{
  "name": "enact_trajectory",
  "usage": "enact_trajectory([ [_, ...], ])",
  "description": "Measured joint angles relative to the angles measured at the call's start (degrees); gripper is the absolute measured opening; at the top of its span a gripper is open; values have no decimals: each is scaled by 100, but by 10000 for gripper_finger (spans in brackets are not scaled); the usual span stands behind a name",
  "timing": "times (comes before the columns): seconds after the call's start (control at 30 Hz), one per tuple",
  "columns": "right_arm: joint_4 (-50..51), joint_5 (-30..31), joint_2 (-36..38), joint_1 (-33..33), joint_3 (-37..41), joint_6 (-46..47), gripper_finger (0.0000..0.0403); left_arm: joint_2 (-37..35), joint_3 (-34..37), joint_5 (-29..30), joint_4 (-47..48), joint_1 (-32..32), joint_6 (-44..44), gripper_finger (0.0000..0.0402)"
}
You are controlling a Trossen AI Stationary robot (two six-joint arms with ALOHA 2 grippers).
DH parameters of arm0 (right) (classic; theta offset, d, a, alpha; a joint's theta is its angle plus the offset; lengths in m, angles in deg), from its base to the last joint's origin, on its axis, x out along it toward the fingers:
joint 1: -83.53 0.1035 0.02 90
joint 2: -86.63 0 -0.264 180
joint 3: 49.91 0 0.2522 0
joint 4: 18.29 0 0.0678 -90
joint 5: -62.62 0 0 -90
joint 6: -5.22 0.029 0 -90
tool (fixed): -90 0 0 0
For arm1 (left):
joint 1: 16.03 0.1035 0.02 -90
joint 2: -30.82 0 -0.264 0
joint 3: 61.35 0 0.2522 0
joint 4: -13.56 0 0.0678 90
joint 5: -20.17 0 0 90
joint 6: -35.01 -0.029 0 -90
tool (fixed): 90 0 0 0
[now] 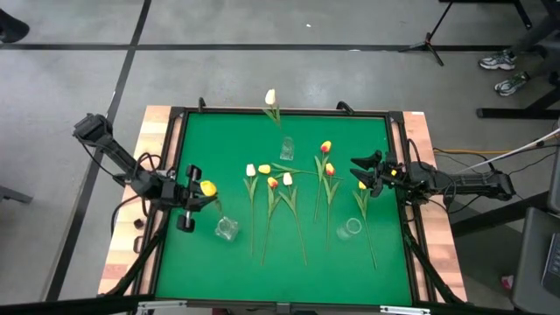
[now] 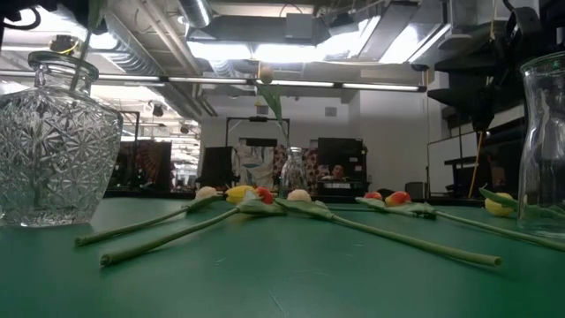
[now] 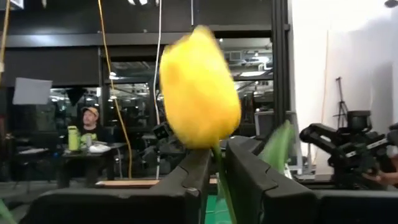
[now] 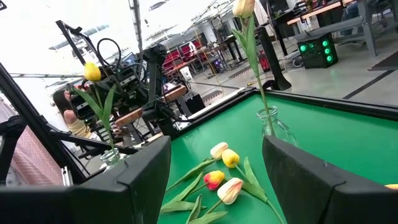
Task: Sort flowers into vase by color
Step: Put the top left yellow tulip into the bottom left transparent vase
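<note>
Yellow tulip [image 3: 200,87], stem pinched between fingers [image 3: 186,180] of left claw [image 1: 196,199], head just above them, over vase [image 1: 227,228]. Right claw [image 1: 366,174] spread wide above worktop [image 1: 201,140], well apart.

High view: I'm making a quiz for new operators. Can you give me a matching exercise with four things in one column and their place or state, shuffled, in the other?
Things:
1. leftmost yellow tulip
2. farthest white tulip
3. near right vase
4. right gripper

Place or state:
a. jaws open, holding nothing
b. empty
c. at the left gripper
d. stem in the far vase

Pairs: 1-c, 2-d, 3-b, 4-a
</note>
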Motion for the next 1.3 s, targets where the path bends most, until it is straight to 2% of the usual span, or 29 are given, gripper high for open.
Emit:
enact_trajectory([
  [0.33,3,-3,-1,-1,2,-19,253,0,0,207,-9,0,5,106],
  [0.47,4,-3,0,-1,1,-20,253,0,0,213,-11,0,264,121],
  [0.77,4,-5,0,-2,1,-152,253,-13,0,383,-17,-178,989,125],
  [0.9,4,-8,0,-2,2,-154,253,-13,0,686,-20,-308,1036,125],
  [1.07,4,-105,0,0,2,-167,253,-13,-194,774,-1,-358,911,125],
  [1.3,4,-333,0,-2,0,-247,253,-13,-717,869,871,-358,889,125],
])
